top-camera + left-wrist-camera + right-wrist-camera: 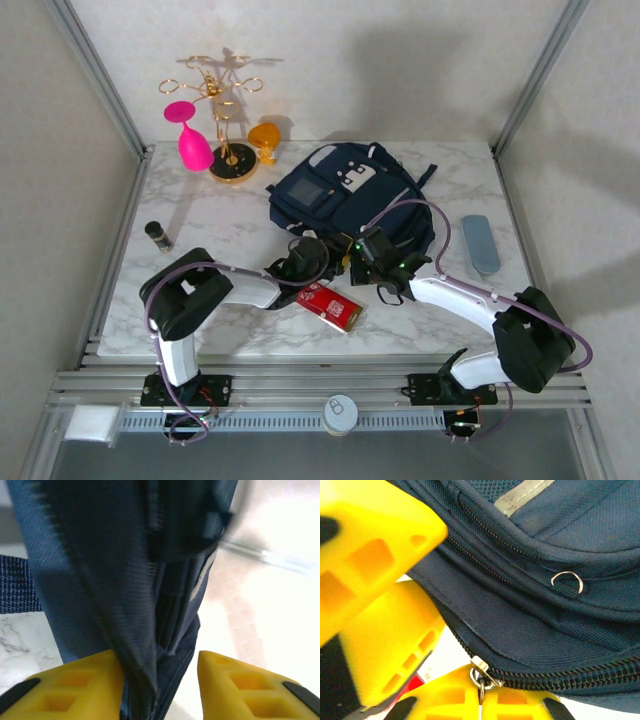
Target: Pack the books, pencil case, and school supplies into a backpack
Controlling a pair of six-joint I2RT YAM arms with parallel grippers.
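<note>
As right hand (482, 703) pinches zipper pull (481, 667), overhead, red box (330, 306) beside backpack (345, 195)

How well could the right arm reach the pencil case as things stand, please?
Probably yes: the pencil case lies alone beside that arm, but the right hand must release the zipper pull of the backpack.

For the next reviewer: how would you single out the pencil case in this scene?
Start at the navy backpack in the middle of the marble table. To its right, alone near the table's right edge, lies the pencil case. It is a slim grey-blue pouch with rounded ends, unlike the flat red box in front of the backpack.
</note>
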